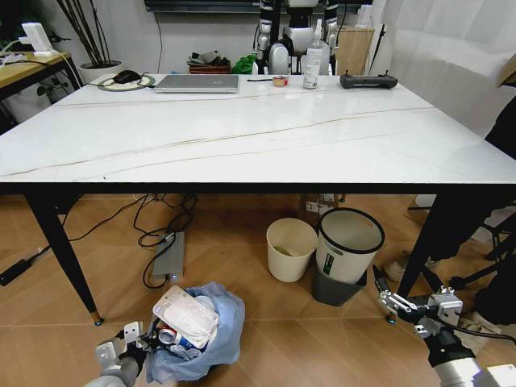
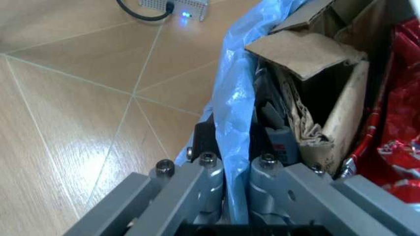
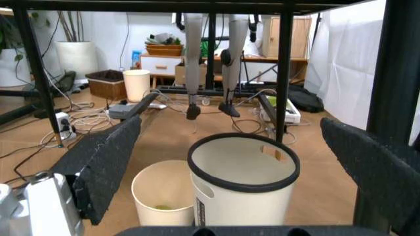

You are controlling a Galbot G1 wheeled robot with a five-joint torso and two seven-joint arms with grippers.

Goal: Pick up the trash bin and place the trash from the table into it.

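Note:
The trash bin (image 1: 211,339), lined with a crinkly light-blue bag, sits low by the floor in front of the table (image 1: 242,129). It holds trash: a white flat package (image 1: 187,316) on top and a red, white and blue can (image 1: 168,335) beside it. My left gripper (image 1: 141,343) is shut on the bin's left rim. In the left wrist view the fingers (image 2: 208,169) pinch the blue bag (image 2: 236,98), with brown cardboard (image 2: 308,54) and red crushed metal (image 2: 400,128) just inside. My right gripper (image 1: 389,292) hangs open at the lower right, its fingers (image 3: 105,157) spread wide and holding nothing.
Under the table stand a cream round bin (image 1: 291,248) and a white bin with black rim (image 1: 348,242). A power strip (image 1: 168,258) and cables lie on the wood floor. The tabletop carries a laptop (image 1: 197,82), a bottle (image 1: 313,60) and a controller (image 1: 368,80). Black table legs (image 1: 60,246) flank the space.

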